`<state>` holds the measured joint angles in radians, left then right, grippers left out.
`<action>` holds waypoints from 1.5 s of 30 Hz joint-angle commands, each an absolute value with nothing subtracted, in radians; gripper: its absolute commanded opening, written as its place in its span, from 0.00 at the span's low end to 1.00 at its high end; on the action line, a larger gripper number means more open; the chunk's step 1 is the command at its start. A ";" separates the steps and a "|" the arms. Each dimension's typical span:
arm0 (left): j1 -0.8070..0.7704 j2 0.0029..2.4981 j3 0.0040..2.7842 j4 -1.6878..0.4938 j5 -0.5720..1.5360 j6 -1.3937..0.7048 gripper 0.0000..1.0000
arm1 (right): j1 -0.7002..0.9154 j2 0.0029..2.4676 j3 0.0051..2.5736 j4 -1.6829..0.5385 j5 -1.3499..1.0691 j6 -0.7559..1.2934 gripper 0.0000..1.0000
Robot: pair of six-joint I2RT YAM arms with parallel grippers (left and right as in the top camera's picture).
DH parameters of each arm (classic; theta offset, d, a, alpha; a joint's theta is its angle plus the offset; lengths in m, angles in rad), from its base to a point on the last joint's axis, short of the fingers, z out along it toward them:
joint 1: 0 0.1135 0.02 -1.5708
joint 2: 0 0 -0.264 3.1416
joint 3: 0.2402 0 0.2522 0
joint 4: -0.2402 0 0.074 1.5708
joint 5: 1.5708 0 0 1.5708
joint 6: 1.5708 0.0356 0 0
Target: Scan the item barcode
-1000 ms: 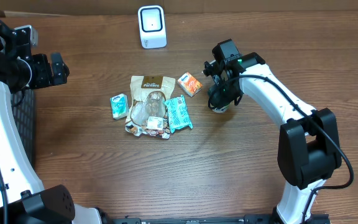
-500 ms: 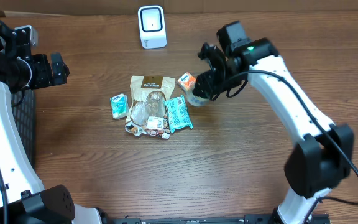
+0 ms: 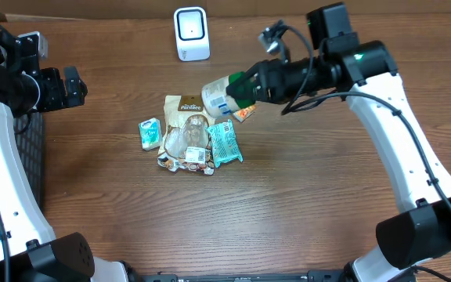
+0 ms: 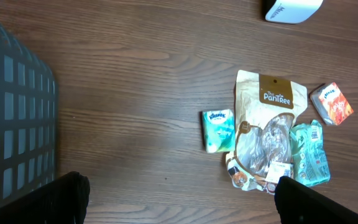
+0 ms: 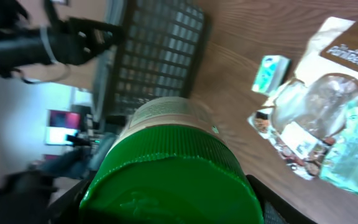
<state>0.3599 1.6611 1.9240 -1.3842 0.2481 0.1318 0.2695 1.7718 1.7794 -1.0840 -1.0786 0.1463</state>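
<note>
Overhead, we begin at the left edge, where a black mesh basket (image 3: 34,164) stands on the wooden table (image 3: 288,204) beside the left arm. The left gripper (image 3: 75,84) hangs above the table's left side, well apart from everything. Its jaws are spread wide and hold nothing. In the left wrist view we see its dark fingertips (image 4: 73,190) at the bottom corners, with bare wood between them.

Moving right we reach the pile in the middle. A small tissue pack (image 3: 149,133) lies on its left, just beside a brown pouch (image 3: 185,105). A clear wrapper (image 3: 185,135) lies across the pouch's lower half, and a teal packet (image 3: 225,142) rests against the pile's right edge. Behind the pile, near the far edge, the white scanner (image 3: 192,34) stands upright.

Right of the pouch's top is the bottle (image 3: 216,97), lifted off the table and tipped on its side. Its base points left and its green cap points right, and it sits in front of the scanner and a little to its right. An orange carton (image 3: 244,114) shows from beneath it.

The right gripper (image 3: 247,88) has the bottle by its capped end, with the jaws partway apart and pressed on either side. In the right wrist view the cap (image 5: 166,180) fills the lower frame, with the pile and basket beyond.
</note>
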 commanded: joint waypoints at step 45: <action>0.353 1.665 1.932 -1.383 0.255 0.150 1.00 | 0.544 2.190 1.938 0.019 0.260 -0.552 0.34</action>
